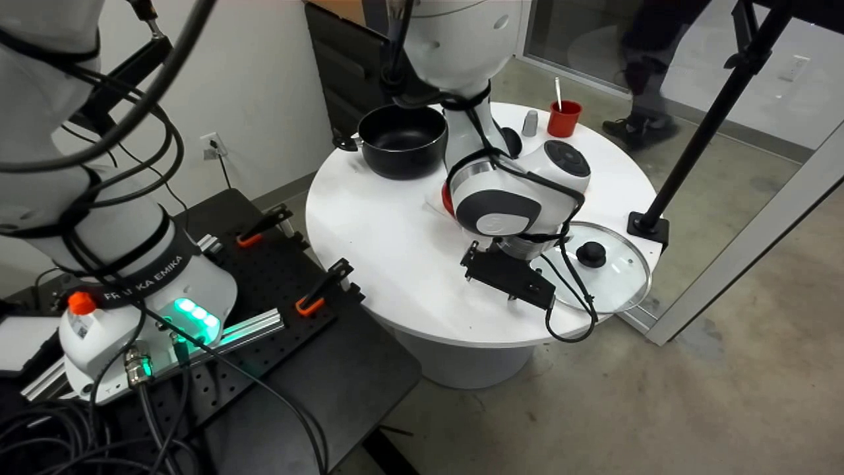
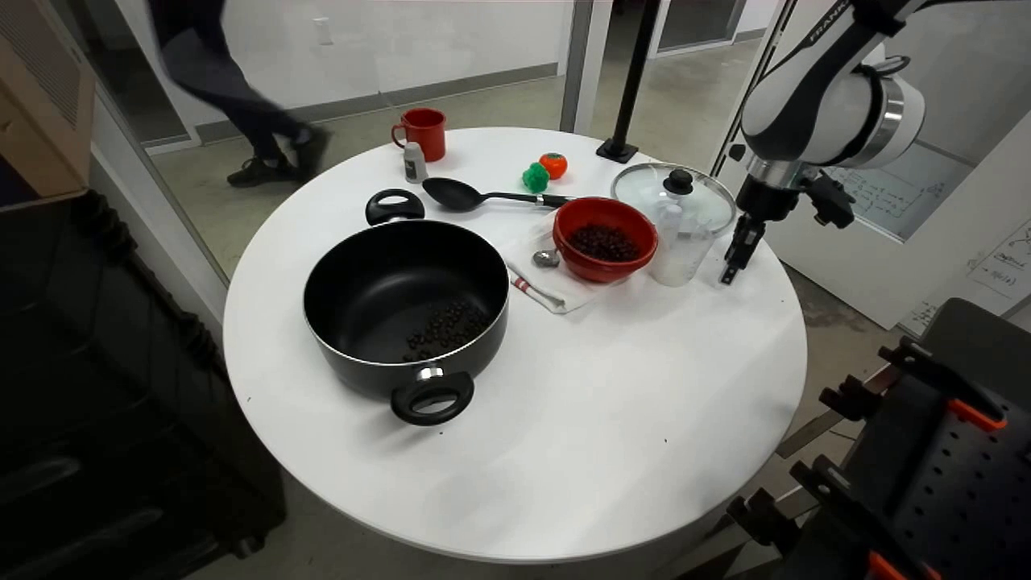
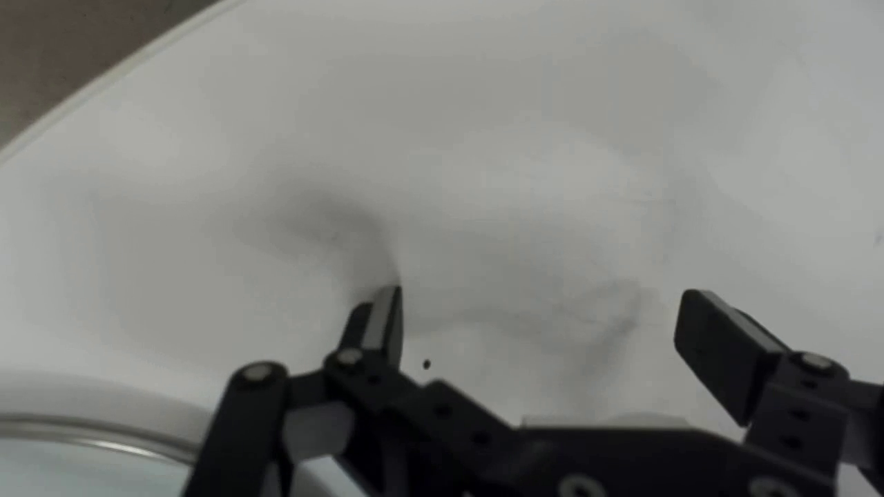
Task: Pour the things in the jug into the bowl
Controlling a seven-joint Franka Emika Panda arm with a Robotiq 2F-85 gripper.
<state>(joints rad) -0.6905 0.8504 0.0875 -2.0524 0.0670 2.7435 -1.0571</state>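
Jug (image 2: pixel 673 262), translucent and upright, stands on the white tabletop (image 2: pixel 612 419), just beside the red bowl (image 2: pixel 592 271); whether the 2 touch cannot be told, and the jug's contents cannot be made out. Behind it, in an exterior view, lies a glass lid (image 2: pixel 705 193) with 1 black knob (image 2: pixel 679 182). The bowl rests on a napkin (image 2: pixel 573 294) marked with red stripes and holds a heap of dark bean-like pieces (image 2: pixel 602 243). A metal spoon (image 2: pixel 546 258) lies on the napkin beside the bowl.

The pincer (image 3: pixel 542 310) has its jaws spread wide, with tabletop and 1 small dark speck (image 3: pixel 426 364) showing between them. In an exterior view it points down near the jug, apart from it. The arm (image 1: pixel 498 224) hides most of the bowl in an exterior view.

A large black pot (image 2: pixel 362 374) stands well apart from the jug, the bowl between them; similar pieces (image 2: pixel 447 329) are scattered on its floor. A black serving spoon (image 2: pixel 455 195) lies behind the pot, its handle reaching behind the bowl. Near the handle are a green object (image 2: pixel 536 178) and an orange-red tomato (image 2: pixel 553 166), close together. A grey shaker (image 2: pixel 414 163) stands just beside a red mug (image 2: pixel 427 135), from which a pale stick (image 1: pixel 558 94) rises.
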